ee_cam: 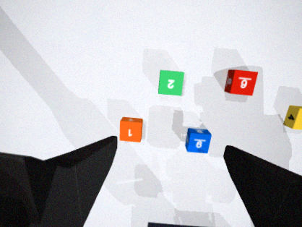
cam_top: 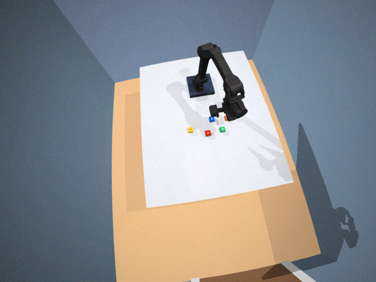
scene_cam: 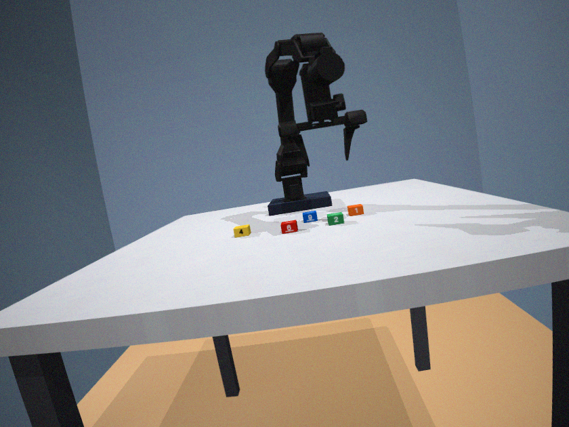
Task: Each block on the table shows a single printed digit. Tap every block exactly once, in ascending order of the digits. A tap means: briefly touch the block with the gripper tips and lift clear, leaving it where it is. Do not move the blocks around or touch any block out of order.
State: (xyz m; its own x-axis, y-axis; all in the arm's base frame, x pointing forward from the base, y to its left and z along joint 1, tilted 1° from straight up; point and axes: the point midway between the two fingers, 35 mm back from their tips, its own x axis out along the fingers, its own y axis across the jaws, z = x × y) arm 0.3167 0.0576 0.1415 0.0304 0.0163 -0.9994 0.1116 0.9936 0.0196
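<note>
Five small cubes, none with a long axis, sat on the table (scene_cam: 413,257) near its back edge, just before the arm's base (scene_cam: 321,198): orange block (scene_cam: 355,209) marked 1, green block (scene_cam: 335,218) 2, yellow block (scene_cam: 241,230) 4, red block (scene_cam: 288,226) 6, blue block (scene_cam: 309,215) 9. The gripper (ee_cam: 170,159) hung above them, spread wide and empty. From the top view, it hid most of the orange cube.

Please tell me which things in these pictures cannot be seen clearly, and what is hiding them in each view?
- Top view: the orange block is mostly hidden behind the gripper.
- Top view: the digits on the blocks are too small to read, for example on the yellow block.
- Wrist view: the yellow block is cut off by the right edge.
- Exterior view: only one finger shows clearly; the other blends into the dark arm behind it.
</note>
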